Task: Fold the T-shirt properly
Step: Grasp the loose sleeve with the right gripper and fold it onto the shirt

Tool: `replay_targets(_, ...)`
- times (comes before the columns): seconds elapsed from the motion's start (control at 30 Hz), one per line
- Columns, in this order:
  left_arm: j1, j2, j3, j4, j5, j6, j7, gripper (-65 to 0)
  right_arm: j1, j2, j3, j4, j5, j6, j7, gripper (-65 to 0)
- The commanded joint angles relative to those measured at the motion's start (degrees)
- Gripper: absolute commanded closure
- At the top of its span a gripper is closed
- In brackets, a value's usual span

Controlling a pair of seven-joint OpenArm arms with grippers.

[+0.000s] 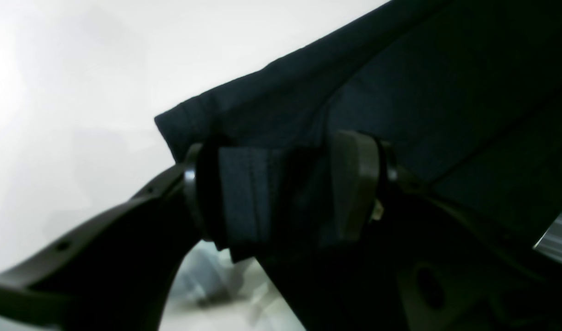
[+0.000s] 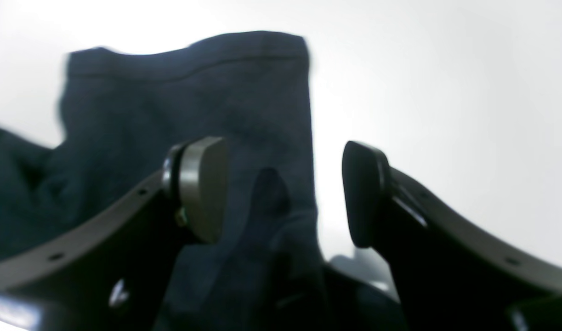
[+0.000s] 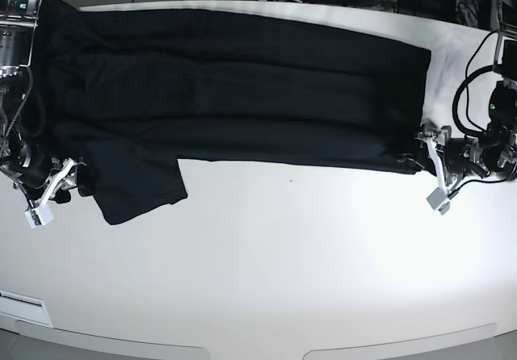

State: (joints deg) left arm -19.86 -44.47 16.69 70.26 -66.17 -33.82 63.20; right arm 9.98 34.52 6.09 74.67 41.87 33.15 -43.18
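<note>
Your T-shirt [image 3: 234, 94] lies spread flat across the far half of the white table [image 3: 266, 263], running left to right, with one sleeve hanging nearer at the left. At its right end, your left gripper [image 1: 285, 188] has its jaws spread, a hemmed fold of cloth sitting loose between the pads. At the left end, your right gripper [image 2: 285, 191] is likewise released, fabric lying against one pad [image 2: 202, 188] and clear of the other.
</note>
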Motion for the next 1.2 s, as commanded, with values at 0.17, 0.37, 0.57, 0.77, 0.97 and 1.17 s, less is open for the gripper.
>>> replay_targets(0.17,-0.5,-1.3,-0.3,0.1,0.8,0.9,4.9,-37.7,1.2,-2.5,0.6,0.8,-7.1,-7.2,3.8,-40.8)
replay_targets(0.37,-0.5,-1.3,-0.3,0.1,0.3,0.9,4.8,-37.7,1.4,-4.1,0.6,-2.1,-7.7,-8.0,4.9,-40.8)
replay_targets(0.57,-0.5,-1.2,-0.3,0.1,-0.3,0.8,4.7,-37.7,4.4,-5.0,0.6,-11.2,-4.5,-3.5,5.1,-40.7)
replay_targets(0.77,-0.5,-1.2,-0.3,0.1,-0.3,0.8,4.7,-37.7,6.9,-5.3,0.6,-14.3,6.8,6.9,1.5,-40.1)
replay_targets(0.97,-0.5,-1.2,-0.3,0.1,-0.3,0.8,4.3,-37.7,11.1,-5.1,0.6,-14.2,14.6,6.9,-9.2,-7.7)
replay_targets(1.17,-0.5,-1.2,-0.3,0.1,-0.3,0.2,4.1,-37.7,12.9,-4.0,0.6,-9.6,31.7,6.9,-23.1,0.0)
